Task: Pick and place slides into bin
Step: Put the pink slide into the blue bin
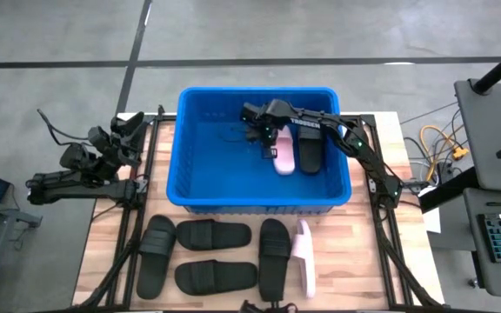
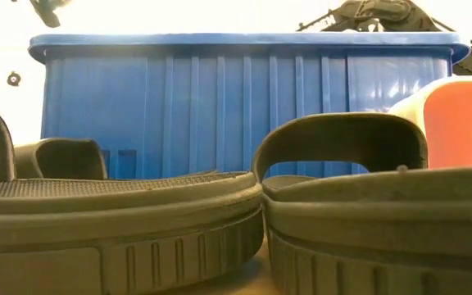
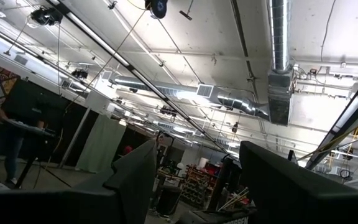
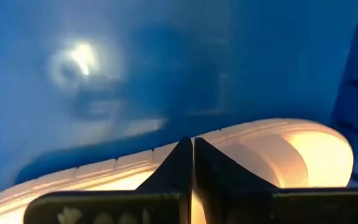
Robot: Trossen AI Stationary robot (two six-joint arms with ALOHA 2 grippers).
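Where the bin [image 1: 198,187] floor lies bare: right gripper [image 1: 266,139] (fingers together, empty) above pink slide [image 1: 283,155]; left gripper [image 1: 131,130] parted.

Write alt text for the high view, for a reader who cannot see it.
Seen from above, the right gripper hangs shut inside the blue bin, beside a pink slide and a black slide lying there. Four black slides and one pink slide wait on the wooden table; the left gripper rests left of the bin.

1. Overhead ceiling strip lights [image 3: 166,59] illuminate evenly; shadows stay soft.
2. Glare spot on the bin [image 4: 79,59] floor.
3. Backlight above the bin's rim washes out.
4. Nearest slides [image 2: 121,221] appear blurred.
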